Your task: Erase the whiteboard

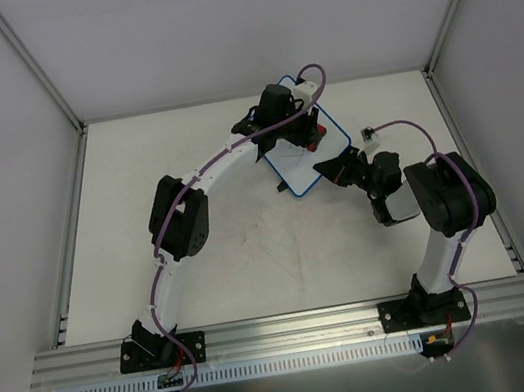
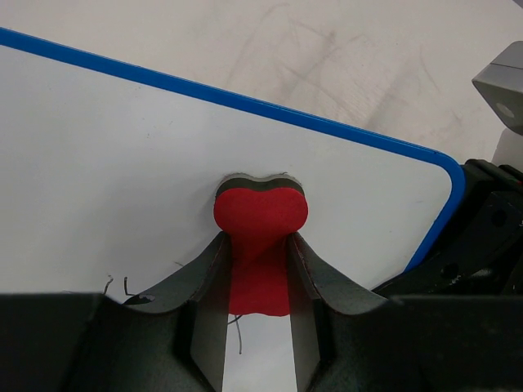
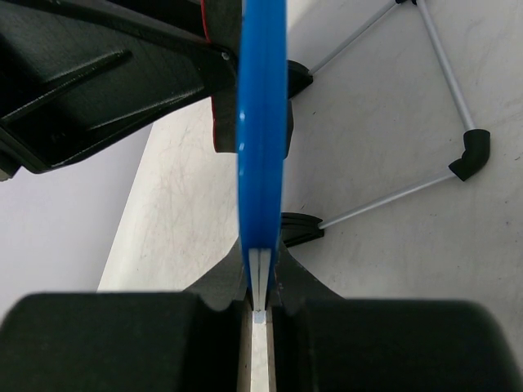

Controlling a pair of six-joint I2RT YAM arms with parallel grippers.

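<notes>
Now | whiteboard (image 2: 122,163): white, blue-rimmed, rounded corner; few thin dark scribbles (image 2: 126,286)

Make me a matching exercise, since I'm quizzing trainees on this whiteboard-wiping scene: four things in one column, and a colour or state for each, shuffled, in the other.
Column one:
1. whiteboard
2. eraser
3. left gripper
4. right gripper

Column two:
A. shut on the board's blue rim
B. red, with a dark layer beneath
C. shut on the eraser
D. white, with a few faint dark marks

Pairs: 1-D, 2-B, 3-C, 4-A.
</notes>
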